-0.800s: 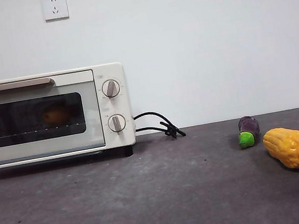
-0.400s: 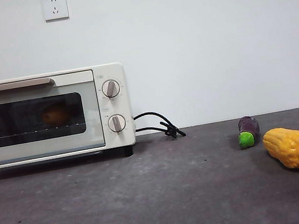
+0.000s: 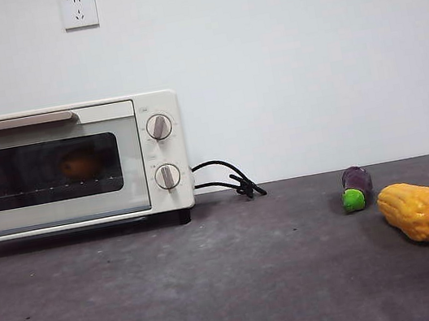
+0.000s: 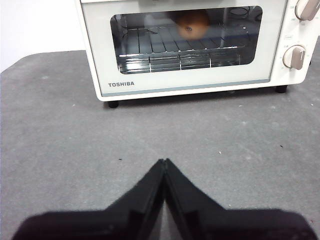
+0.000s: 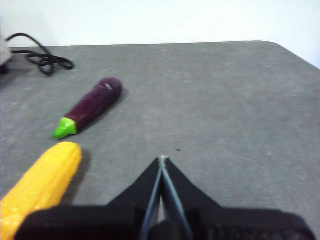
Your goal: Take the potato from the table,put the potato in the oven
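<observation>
Comparing the front view with those from a second and half a second before, nothing had shifted: every item kept its spot, and no arm entered that view.

The table (image 3: pixel 220 291), a dark grey mottled surface, ran wide and bare in front of the Toshiba toaster oven (image 3: pixel 144 205), leaving broad open room between the oven and the vegetables well off to the side of its knobs. In the left wrist view the table's rounded corner and edge showed past the oven's far side (image 4: pixel 30 65).

The oven, cream-white with a bar handle and two round knobs, stood at the wall with its dark glass door closed. Its black cord (image 3: pixel 230 178) lay coiled just beside the knob side.

Inside the oven, behind the glass, the potato (image 4: pixel 192 22) sat on the wire rack, an orange-brown rounded shape with a small dark spot facing the door; in the front view it showed only dimly (image 3: pixel 81 165).

The corn cob (image 3: pixel 418 211), bumpy and yellow, lay farthest from the oven, with the smaller purple eggplant (image 3: pixel 356 186) just beside it on the oven's side, apart from it.

The left gripper (image 4: pixel 164 162) hovered above bare table in front of the oven door, jaws pressed together on nothing. The right gripper (image 5: pixel 161 159) hung near the corn and eggplant, its jaws likewise together and empty.
</observation>
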